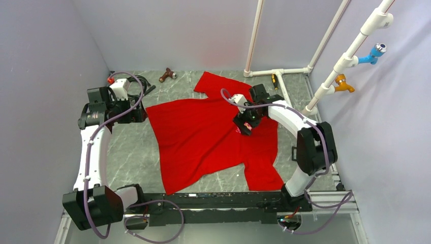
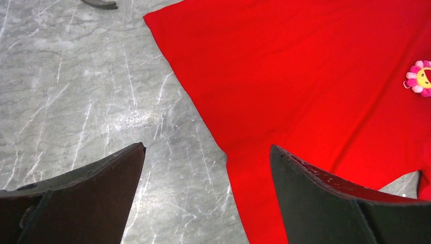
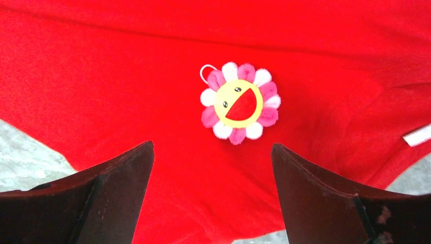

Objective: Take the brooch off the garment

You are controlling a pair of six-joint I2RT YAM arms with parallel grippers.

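Observation:
The garment, a bright red T-shirt (image 1: 203, 137), lies spread flat on the grey marble table. The brooch (image 3: 239, 102), a small flower with pink and white petals and a yellow smiling centre, sits on the shirt's chest. My right gripper (image 3: 212, 147) is open and empty, hovering just above the shirt with the brooch slightly ahead of its fingertips; in the top view it (image 1: 244, 124) hangs over the shirt's right part. My left gripper (image 2: 207, 150) is open and empty above the shirt's left edge (image 2: 305, 76). The brooch also shows at the left wrist view's right border (image 2: 420, 78).
The white neck label (image 3: 417, 136) peeks out at the right. A brown object (image 1: 166, 75) and a white pipe frame (image 1: 277, 71) with a yellow tool (image 1: 274, 79) lie at the back. Blue (image 1: 375, 52) and orange (image 1: 343, 83) taps stick out at right.

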